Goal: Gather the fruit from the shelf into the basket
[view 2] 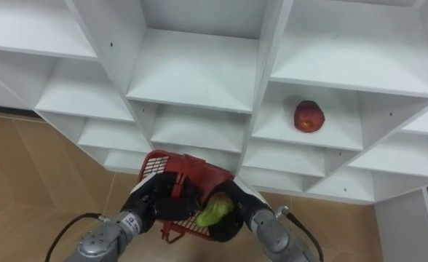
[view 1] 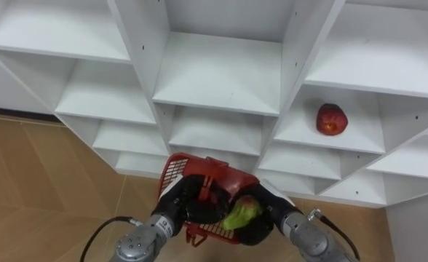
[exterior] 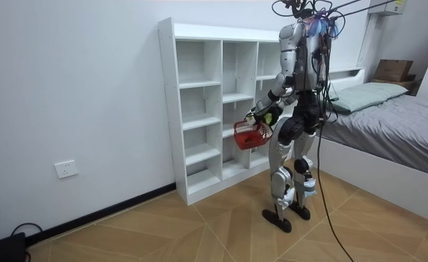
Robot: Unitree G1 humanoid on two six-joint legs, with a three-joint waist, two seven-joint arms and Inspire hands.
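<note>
My right hand (view 1: 263, 220) is closed round a green fruit (view 1: 242, 213), near, over the red basket (view 1: 198, 161). My left hand (view 1: 190, 204) grips the basket's handle. Apple (view 1: 331, 119) far right on a shelf (view 1: 363, 136): likely firm, light and smooth, so cup it round the middle.

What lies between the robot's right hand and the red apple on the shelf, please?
Only bare white shelf boards, in the left eye view; the right hand, curled round a green fruit over the red basket, is below the red apple.

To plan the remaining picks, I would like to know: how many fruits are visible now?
2. A red apple lies on a closet shelf at the right; a green fruit is in the right hand at the red basket. Others may be hidden inside the basket.
</note>
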